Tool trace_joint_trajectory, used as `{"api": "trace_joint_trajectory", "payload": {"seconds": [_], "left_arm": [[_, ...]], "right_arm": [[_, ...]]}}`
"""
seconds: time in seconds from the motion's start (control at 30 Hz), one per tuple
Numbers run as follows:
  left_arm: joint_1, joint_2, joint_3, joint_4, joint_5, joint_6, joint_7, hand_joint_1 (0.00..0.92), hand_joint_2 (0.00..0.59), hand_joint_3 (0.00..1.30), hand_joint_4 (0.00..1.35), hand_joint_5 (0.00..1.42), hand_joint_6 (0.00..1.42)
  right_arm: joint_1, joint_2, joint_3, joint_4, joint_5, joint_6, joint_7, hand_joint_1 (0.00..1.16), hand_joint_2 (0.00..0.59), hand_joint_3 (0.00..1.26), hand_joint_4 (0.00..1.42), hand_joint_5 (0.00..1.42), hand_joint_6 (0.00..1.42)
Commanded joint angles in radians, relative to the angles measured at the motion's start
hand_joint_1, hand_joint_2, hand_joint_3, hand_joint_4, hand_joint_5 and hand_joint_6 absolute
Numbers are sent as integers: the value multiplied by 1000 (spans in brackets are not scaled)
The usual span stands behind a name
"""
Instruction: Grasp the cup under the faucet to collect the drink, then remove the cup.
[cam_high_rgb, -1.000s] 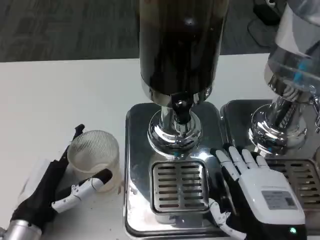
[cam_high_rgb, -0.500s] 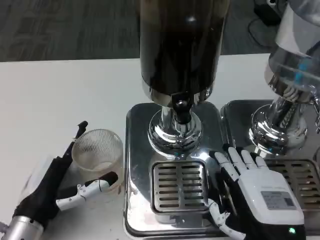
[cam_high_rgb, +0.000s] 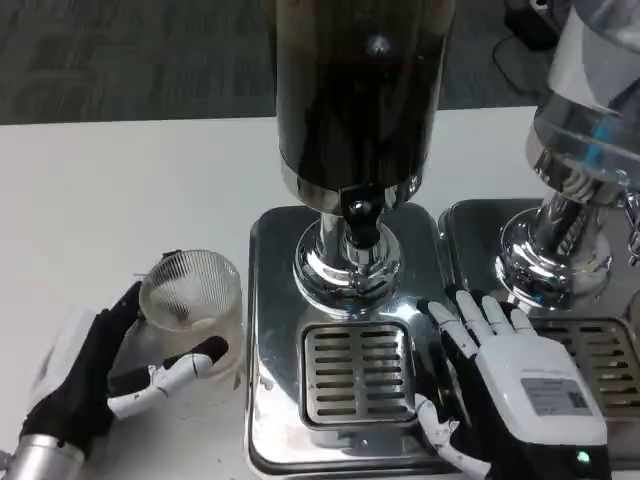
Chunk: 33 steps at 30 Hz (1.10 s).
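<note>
Head view is showing the early grasp step: the left hand (cam_high_rgb: 95, 375) is wrapping around the cup (cam_high_rgb: 192, 300), fingers on its far-left side and the thumb crossing in front near its base, so it is reading as grasping the cup, though I cannot tell how firm the contact is. The cup, clear and ribbed, is standing upright on the white tabletop (cam_high_rgb: 110, 190) just left of the drip tray (cam_high_rgb: 358, 372), still outside the steel base (cam_high_rgb: 275, 300) and not under the faucet (cam_high_rgb: 361, 215). It is looking empty apart from a pale film at the bottom, hard to tell. The right hand (cam_high_rgb: 510, 385) is lying released, fingers apart and holding nothing, on the steel base just right of the drip tray, waiting. The dark drink dispenser (cam_high_rgb: 360, 90) is standing directly behind the drip tray, faucet hanging above the grille. A second dispenser (cam_high_rgb: 585, 150) is sitting further right of the drip tray. Judgement: collecting has not started; the task is barely begun. The next move is calling for lifting the cup over the raised edge of the steel base and sliding it rightward onto the drip tray, centred below the faucet, keeping it upright. Thin plastic may be squeezing or slipping, so a steady hold matters.
</note>
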Motion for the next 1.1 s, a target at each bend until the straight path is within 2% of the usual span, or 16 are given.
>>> {"api": "trace_joint_trajectory", "payload": {"seconds": [0.03,0.23,0.57,1.1], "left_arm": [[22,-1,-5,-3,35,-4,46,536,124,187,205,427,319],[39,-1,3,-28,74,-14,132,534,136,215,226,446,337],[84,-6,12,-125,192,-19,344,535,147,250,251,481,359],[62,-5,-3,-126,214,-20,350,532,156,262,259,495,383]], "right_arm": [[-13,0,-4,10,14,0,-6,364,525,114,0,0,0],[-15,-5,-4,7,14,1,-2,364,525,114,0,0,0],[-5,-17,-9,-4,20,-3,2,364,525,114,0,0,0],[-8,-7,-10,1,20,2,-7,364,524,114,0,0,0]]}}
